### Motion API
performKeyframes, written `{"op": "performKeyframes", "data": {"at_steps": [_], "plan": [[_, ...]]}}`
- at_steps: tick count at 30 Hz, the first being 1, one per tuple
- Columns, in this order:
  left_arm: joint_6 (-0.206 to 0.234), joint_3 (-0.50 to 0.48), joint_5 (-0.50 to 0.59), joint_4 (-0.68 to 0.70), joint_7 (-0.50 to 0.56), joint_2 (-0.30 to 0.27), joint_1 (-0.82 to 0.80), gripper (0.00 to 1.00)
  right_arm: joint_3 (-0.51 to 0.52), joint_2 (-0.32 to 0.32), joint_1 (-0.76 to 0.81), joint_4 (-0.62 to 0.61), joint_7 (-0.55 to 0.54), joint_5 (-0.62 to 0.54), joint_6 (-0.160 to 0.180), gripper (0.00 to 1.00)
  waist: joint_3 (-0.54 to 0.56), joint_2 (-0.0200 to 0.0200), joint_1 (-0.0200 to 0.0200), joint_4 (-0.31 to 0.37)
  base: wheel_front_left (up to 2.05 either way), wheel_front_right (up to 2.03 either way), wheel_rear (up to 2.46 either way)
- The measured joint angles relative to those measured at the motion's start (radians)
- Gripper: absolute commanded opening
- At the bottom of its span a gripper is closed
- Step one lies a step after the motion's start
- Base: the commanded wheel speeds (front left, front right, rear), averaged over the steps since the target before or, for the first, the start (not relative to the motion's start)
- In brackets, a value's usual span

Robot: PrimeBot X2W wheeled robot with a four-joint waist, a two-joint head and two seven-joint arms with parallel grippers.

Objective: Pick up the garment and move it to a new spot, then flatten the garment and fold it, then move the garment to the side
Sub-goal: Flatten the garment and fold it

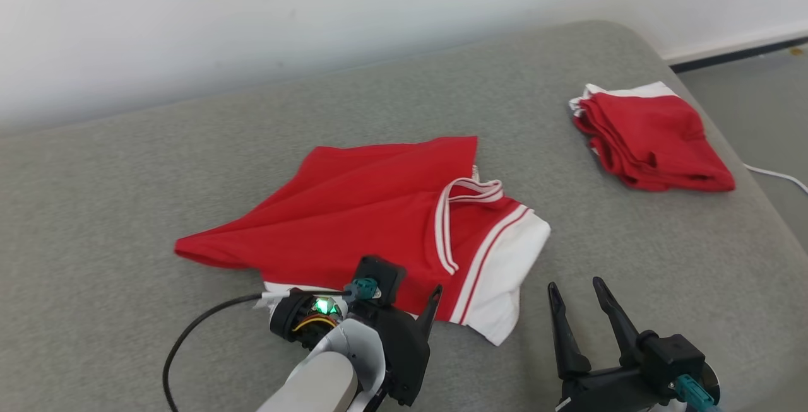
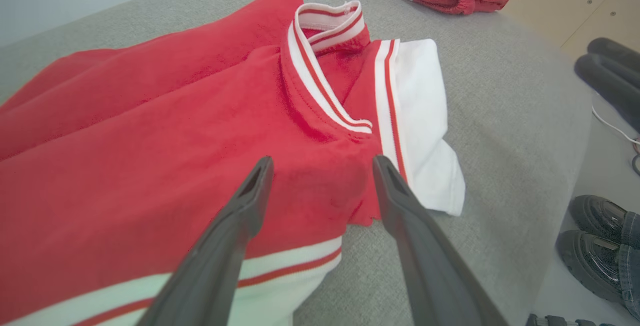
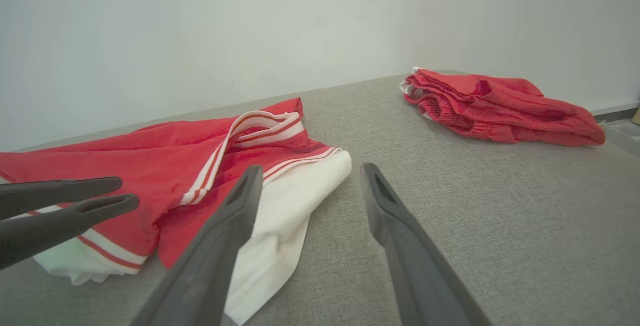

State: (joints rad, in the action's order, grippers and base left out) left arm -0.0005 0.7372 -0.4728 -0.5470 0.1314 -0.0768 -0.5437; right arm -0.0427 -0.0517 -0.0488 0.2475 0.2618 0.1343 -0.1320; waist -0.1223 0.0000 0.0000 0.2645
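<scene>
The garment (image 1: 366,210) is a red top with white sleeves and a red-and-white striped collar, lying loosely spread in the middle of the grey padded surface (image 1: 126,210). My left gripper (image 1: 410,298) stands open over the garment's near edge; in the left wrist view its fingers straddle red cloth (image 2: 150,166) just below the collar, gripper (image 2: 322,161) holding nothing. My right gripper (image 1: 576,284) is open and empty, hovering over bare surface just right of the white sleeve (image 3: 295,201). The right wrist view shows my right gripper (image 3: 311,167) with the left gripper (image 3: 125,192) at its left.
A folded red pile (image 1: 650,137) lies at the far right of the surface, near its rounded edge. A white cable (image 1: 776,175) runs over the floor beyond. A person's black shoes (image 2: 595,216) stand beside the surface. A pale wall backs the scene.
</scene>
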Motion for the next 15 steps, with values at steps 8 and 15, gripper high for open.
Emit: {"op": "performKeyframes", "data": {"at_steps": [8, 15], "plan": [[0.029, 0.020, -0.005, -0.100, 0.042, 0.016, -0.057, 1.00, 0.004, 0.000, -0.002, -0.007, 0.000, 0.026, 0.000, 1.00, -0.030, 0.0000, 0.0000, 0.078, 0.00, 0.00, 0.00], [0.062, 0.027, 0.005, -0.156, 0.040, 0.018, -0.092, 0.35, 0.008, 0.000, -0.004, -0.009, 0.000, 0.036, 0.000, 1.00, -0.054, 0.0000, 0.0000, 0.107, 0.00, 0.00, 0.00]]}}
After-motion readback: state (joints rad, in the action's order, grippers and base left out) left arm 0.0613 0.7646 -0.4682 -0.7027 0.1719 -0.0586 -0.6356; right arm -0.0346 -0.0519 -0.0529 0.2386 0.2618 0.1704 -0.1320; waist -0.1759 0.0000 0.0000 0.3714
